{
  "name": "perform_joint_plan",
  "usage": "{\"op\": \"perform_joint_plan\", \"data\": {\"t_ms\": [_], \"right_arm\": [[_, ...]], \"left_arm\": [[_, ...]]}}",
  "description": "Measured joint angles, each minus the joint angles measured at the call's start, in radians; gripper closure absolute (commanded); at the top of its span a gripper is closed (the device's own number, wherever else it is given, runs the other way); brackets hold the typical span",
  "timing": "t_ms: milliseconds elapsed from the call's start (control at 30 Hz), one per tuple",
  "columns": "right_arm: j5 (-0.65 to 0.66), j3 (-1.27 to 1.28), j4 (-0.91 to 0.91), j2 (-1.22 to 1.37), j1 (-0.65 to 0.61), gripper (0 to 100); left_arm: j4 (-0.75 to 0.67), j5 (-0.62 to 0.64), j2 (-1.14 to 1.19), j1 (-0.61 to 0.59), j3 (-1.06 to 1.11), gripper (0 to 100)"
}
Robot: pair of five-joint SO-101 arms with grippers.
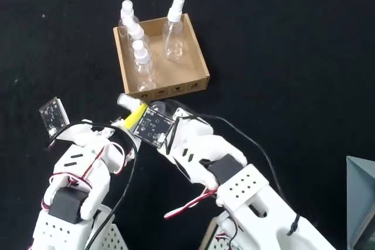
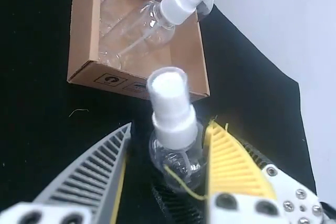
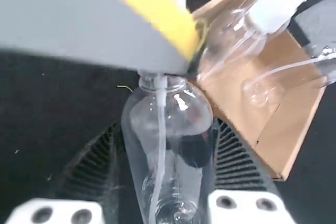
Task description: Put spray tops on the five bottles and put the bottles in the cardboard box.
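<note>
Right gripper (image 3: 167, 129): clamped on the clear body of the bottle (image 3: 163, 182), with a black ribbed finger pressed against each side.
Left gripper (image 2: 170, 125): spread and set astride the spray top (image 2: 169, 103). A gap is seen on the grey finger's side, while the yellow finger lies just beside the bottle's shoulder.
Bottle position: held between the two grippers, just in front of the cardboard box (image 1: 170, 91).
Long axis: directed from the right gripper towards the left gripper, spray top end first. The dip tube (image 3: 159, 145) is seen running along the inside.
Box contents: four capped bottles (image 1: 174, 27) are stood upright. In the high view, three are lined along the left wall and one is near the right wall.
In the way: the box's front wall is placed between the held bottle and the box interior.
Table (image 1: 293, 57): covered in black. A grey object (image 1: 360, 203) is seen at its right edge, well apart.
</note>
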Motion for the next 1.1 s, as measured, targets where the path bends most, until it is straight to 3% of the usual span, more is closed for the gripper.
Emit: {"op": "perform_joint_plan", "data": {"t_ms": [433,567,833,1100], "right_arm": [[-0.011,0.015,-0.037,0.0,0.0,86.1],[-0.083,0.015,-0.037,0.0,0.0,86.1],[-0.114,0.015,-0.037,0.0,0.0,86.1],[-0.114,0.057,0.021,-0.224,0.0,86.1]], "left_arm": [[0.0,0.0,-0.002,-0.087,-0.029,80],[0.0,0.023,-0.002,-0.091,-0.029,80],[0.0,0.043,-0.002,-0.219,-0.029,80],[-0.002,0.046,-0.008,-0.265,-0.04,80]]}}
